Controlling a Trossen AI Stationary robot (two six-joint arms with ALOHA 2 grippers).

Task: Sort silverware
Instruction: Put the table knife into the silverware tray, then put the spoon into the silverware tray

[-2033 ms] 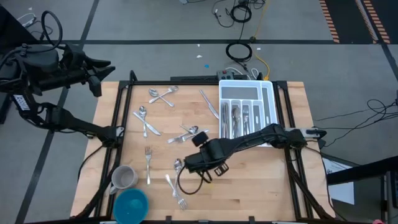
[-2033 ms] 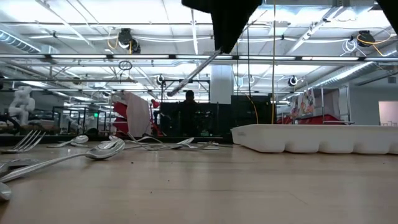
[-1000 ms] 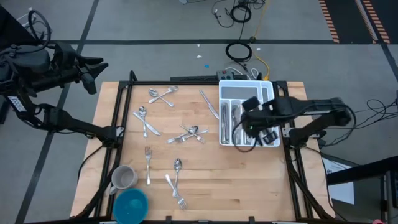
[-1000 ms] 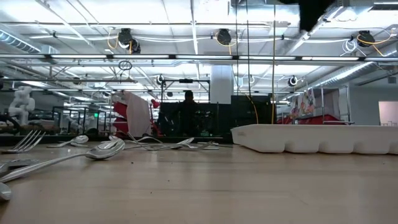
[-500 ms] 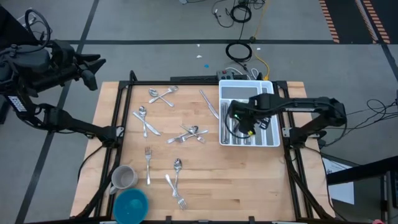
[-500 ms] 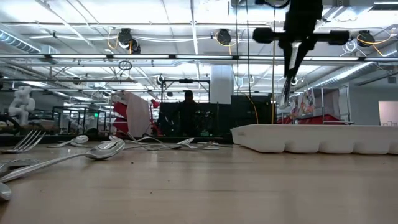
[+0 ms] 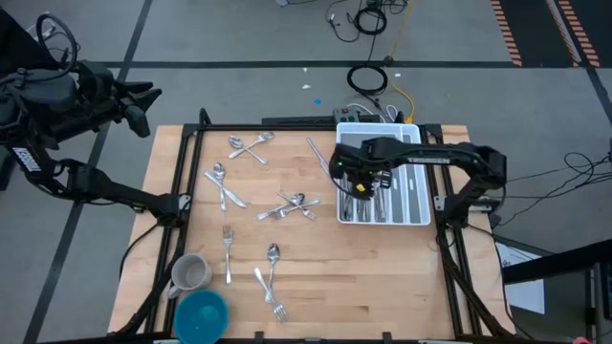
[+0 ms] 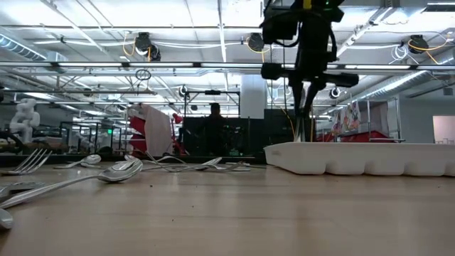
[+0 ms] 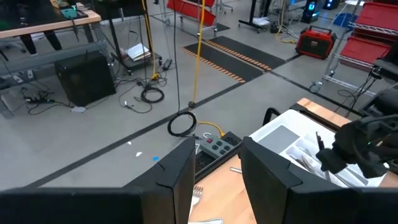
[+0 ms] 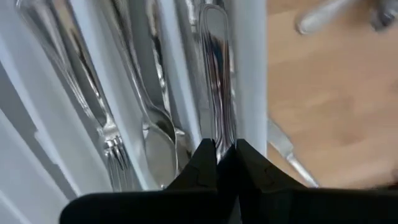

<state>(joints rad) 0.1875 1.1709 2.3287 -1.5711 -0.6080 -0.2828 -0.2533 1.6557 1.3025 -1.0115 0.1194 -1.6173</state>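
Right end effector (image 7: 359,182) is clenched on a silverware piece (image 10: 214,81), holding it by one end over the tray (image 7: 421,218) at the surface's far right corner. Left end effector (image 9: 214,180) is off the far left corner, empty, parted. Loose silverware (image 7: 287,205) is mid-surface: light, stiff, slippery, low-lying. Pinch across the handle.

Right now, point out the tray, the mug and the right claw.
tray (image 7: 413,218), high view, bare front rim of the white organiser.
mug (image 7: 190,273), high view, centre of its open mouth.
right claw (image 10: 219,163), right wrist view, between its fingertips, shut on a utensil handle over the tray.
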